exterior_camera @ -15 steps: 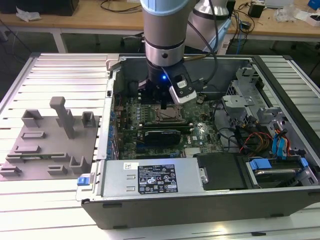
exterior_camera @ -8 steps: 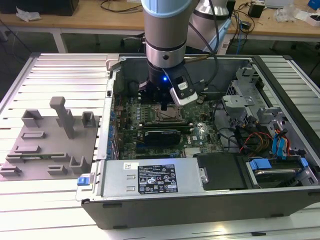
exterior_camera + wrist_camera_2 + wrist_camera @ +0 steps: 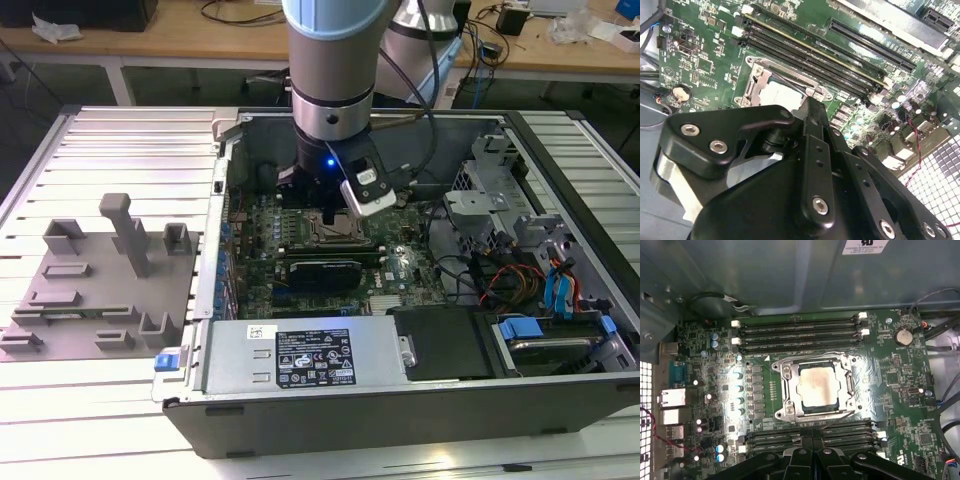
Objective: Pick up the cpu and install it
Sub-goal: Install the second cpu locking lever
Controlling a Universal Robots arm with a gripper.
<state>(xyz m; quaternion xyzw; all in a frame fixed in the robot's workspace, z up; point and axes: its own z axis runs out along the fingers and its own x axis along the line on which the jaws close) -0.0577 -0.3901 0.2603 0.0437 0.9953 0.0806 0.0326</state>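
Note:
The cpu (image 3: 817,385), a pale silvery square, lies flat inside the metal socket frame (image 3: 786,390) on the green motherboard (image 3: 900,375); in the second wrist view the cpu (image 3: 776,94) peeks out past the fingers. My gripper (image 3: 813,441) hangs just above the socket's edge, apart from the chip, its black fingers pressed together with nothing between them. In the exterior view the gripper (image 3: 330,217) stands inside the open computer case, right over the socket (image 3: 345,232).
Memory slots (image 3: 800,332) flank the socket on both sides. A power supply (image 3: 300,355) lies along the case's front wall. Drive cages and cables (image 3: 530,270) crowd the exterior view's right. A grey fixture block (image 3: 90,290) sits outside the case on the exterior view's left.

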